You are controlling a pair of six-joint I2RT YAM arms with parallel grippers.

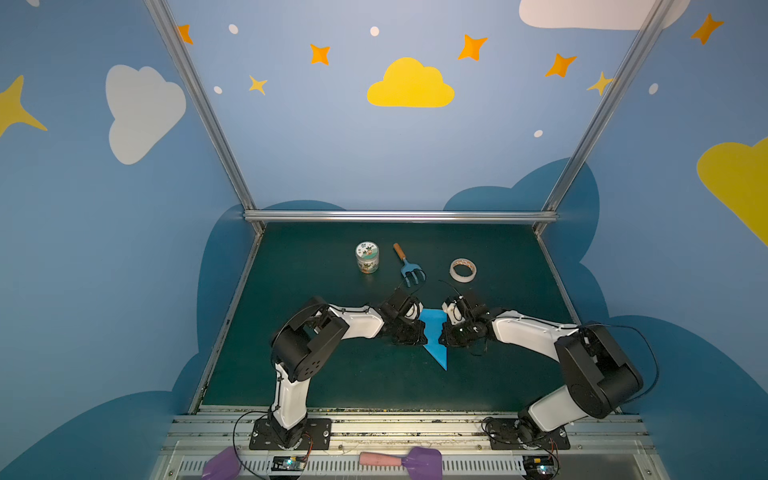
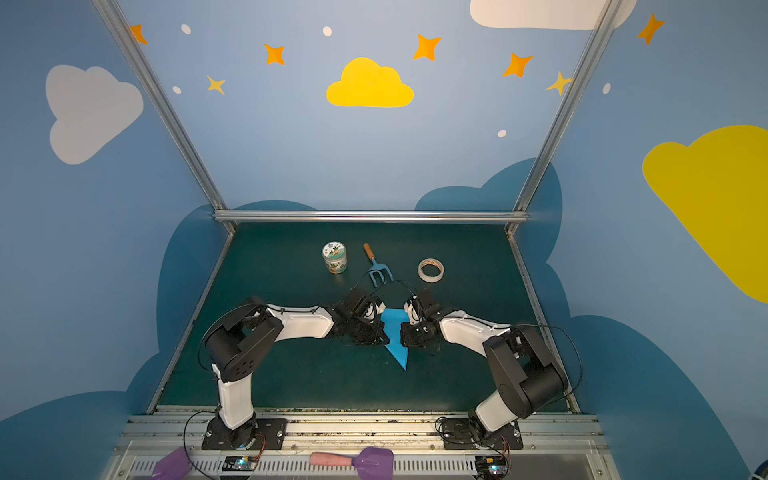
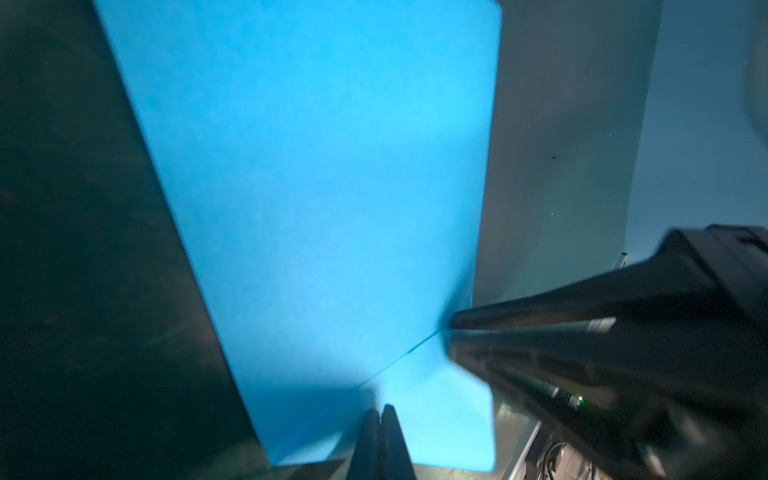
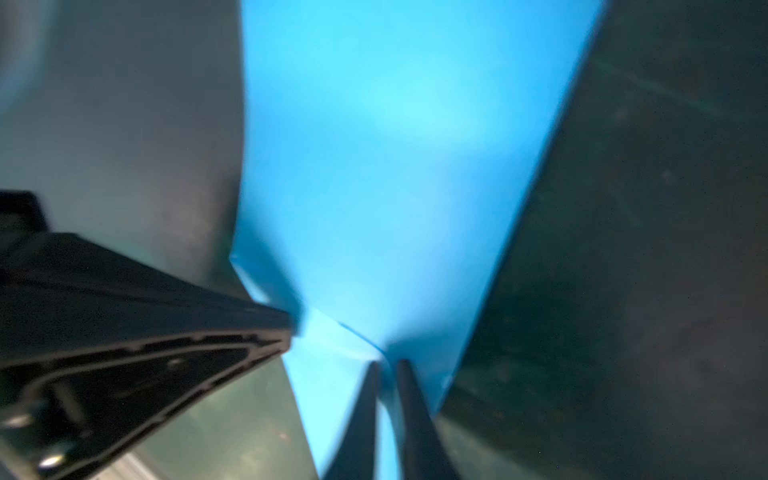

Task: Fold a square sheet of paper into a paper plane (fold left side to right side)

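Pressed together with no gap, the left gripper (image 3: 380, 415) is being shown by its own wrist camera with its tips resting on the sky-blue paper (image 3: 311, 187), right beside a crease. Whether a layer is being caught between them cannot be told. In the right wrist view, the right gripper (image 4: 386, 370) is being seen with its fingers slightly parted and blue paper showing in the narrow gap; a grip on it cannot be confirmed. The opposite gripper's dark tip is also being caught in each wrist view, at the paper's edge.

Only in both top views is the paper's whole outline being given: a creased, pointed shape lying on the dark green mat (image 1: 332, 374) between the two grippers, its sharp tip aimed at the near edge. There the fingertips are being hidden by the wrists. Farther back, a small jar (image 1: 367, 257), a blue fork (image 1: 409, 266) and a tape roll (image 1: 463, 270) are being shown only from above, well apart from the paper.
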